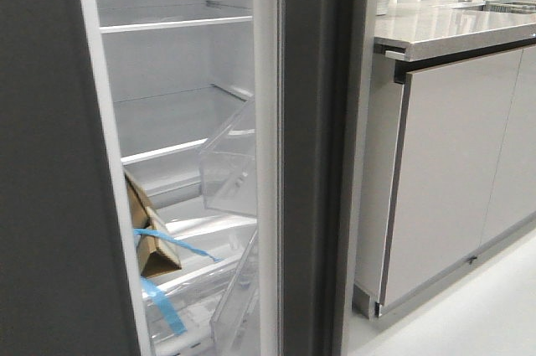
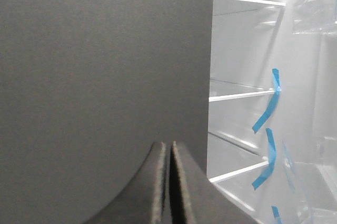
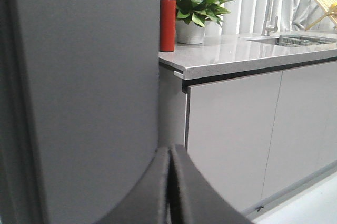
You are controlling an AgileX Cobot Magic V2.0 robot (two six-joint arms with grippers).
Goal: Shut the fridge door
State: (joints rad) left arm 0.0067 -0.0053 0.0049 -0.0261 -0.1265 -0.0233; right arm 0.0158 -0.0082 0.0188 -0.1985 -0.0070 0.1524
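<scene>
The fridge door [image 1: 310, 163] stands open and shows edge-on in the front view, with its white edge seal [image 1: 266, 121] and clear bins [image 1: 234, 163] facing the lit fridge interior [image 1: 167, 63]. Its dark grey outer face [image 3: 89, 76] fills the left of the right wrist view. My right gripper [image 3: 169, 150] is shut and empty, close in front of that face near its edge. My left gripper [image 2: 169, 145] is shut and empty, close to the other dark grey door [image 2: 105, 66], beside the open interior. Neither gripper shows in the front view.
The matching dark grey door [image 1: 50, 163] is at the left. A cardboard piece [image 1: 151, 239] with blue tape [image 1: 176, 243] lies inside the fridge. Pale grey cabinet doors [image 1: 452, 188] under a stone countertop [image 1: 452, 25] stand right of the door, with a red bottle [image 3: 167, 21], plant [image 3: 197, 2] and tap [image 3: 276, 2].
</scene>
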